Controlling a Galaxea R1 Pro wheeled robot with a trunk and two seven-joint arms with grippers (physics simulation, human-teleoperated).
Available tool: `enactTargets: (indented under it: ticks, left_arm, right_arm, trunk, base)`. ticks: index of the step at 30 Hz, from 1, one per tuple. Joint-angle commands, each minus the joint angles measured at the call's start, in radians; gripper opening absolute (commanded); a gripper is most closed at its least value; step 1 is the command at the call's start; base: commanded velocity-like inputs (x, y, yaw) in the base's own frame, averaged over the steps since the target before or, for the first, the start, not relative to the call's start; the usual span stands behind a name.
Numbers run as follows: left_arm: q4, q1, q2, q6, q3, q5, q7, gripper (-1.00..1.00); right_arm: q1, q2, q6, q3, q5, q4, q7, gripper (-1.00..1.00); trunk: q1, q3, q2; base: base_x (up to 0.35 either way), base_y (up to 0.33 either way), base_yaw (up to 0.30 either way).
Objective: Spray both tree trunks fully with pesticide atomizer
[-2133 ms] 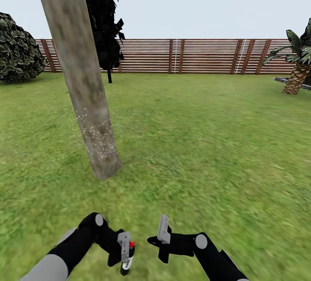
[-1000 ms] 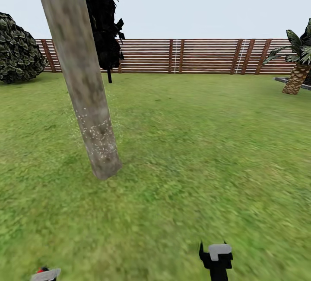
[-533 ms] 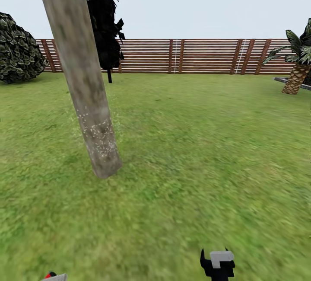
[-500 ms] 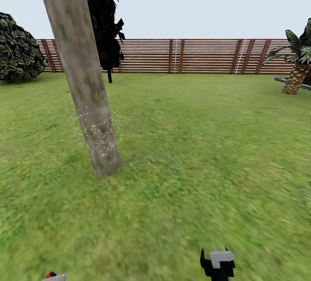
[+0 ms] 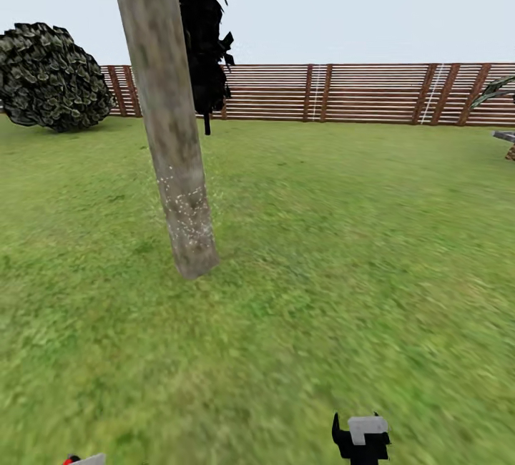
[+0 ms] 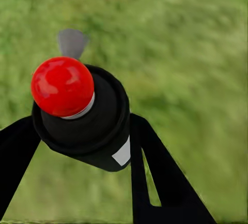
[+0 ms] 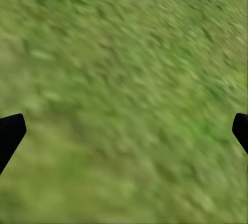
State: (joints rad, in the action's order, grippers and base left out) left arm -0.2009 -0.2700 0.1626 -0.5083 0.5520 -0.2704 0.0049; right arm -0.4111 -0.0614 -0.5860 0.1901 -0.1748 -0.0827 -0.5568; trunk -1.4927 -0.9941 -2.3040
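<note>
Head view has swung since half a second ago: the whole scene has slid to the right in the picture, so the camera has turned left, not the garden. The trunk (image 5: 172,136) now stands nearer the middle, the round bush (image 5: 50,77) has come fully into sight, and the palm at the far right has nearly left the picture. The fence (image 5: 357,93) runs across the back as before.

White specks of pesticide (image 5: 187,200) dot only the lower stretch of the trunk; the bark above them looks bare. I judge that this tree is only partly covered, and no second thick trunk is in sight, so the turn may be a reorientation for more spraying or a search for the other tree.

The atomizer (image 6: 82,115) sits in the left tool (image 6: 77,146), its black fingers closed against both sides of the body, red top toward the camera, over grass. In the head view its red tip (image 5: 69,460) peeks in at the bottom edge. The right tool (image 7: 124,131) is spread wide and empty above the lawn (image 7: 129,79).
</note>
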Motion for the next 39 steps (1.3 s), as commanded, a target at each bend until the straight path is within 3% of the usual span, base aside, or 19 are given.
enactTargets:
  ticks: [1,5,8,10,39]
  left_arm:
    - [0.000,0.000,0.000,0.000,0.000,-0.001,0.000,-1.00]
    - [0.000,0.000,0.000,0.000,-0.002,-0.005,0.000,-1.00]
    - [0.000,0.000,0.000,0.000,-0.001,-0.004,0.000,-1.00]
    - [0.001,0.000,0.000,0.000,-0.003,-0.004,-0.001,-1.00]
    - [0.001,0.000,-0.002,0.002,-0.001,-0.001,-0.002,-1.00]
  right_arm:
    - [0.000,0.000,0.000,0.000,0.000,0.000,0.000,1.00]
    - [0.000,0.001,-0.008,-0.007,0.005,-0.002,0.000,1.00]
    - [0.000,0.006,-0.047,-0.097,0.089,-0.003,0.003,1.00]
    - [0.000,0.005,-0.052,-0.114,0.106,-0.001,0.005,1.00]
    - [0.000,0.002,-0.054,-0.116,0.107,0.001,0.008,1.00]
  trunk:
    - [0.000,0.000,0.000]
    - [0.000,0.000,0.000]
    - [0.000,0.000,0.000]
    - [0.000,-0.001,0.000]
    - [0.000,-0.014,0.000]
  base:
    - [-0.002,-0.022,0.281]
    - [0.000,-0.005,0.281]
    - [0.000,0.000,0.281]
    - [0.000,0.000,0.282]
    - [0.000,0.000,0.281]
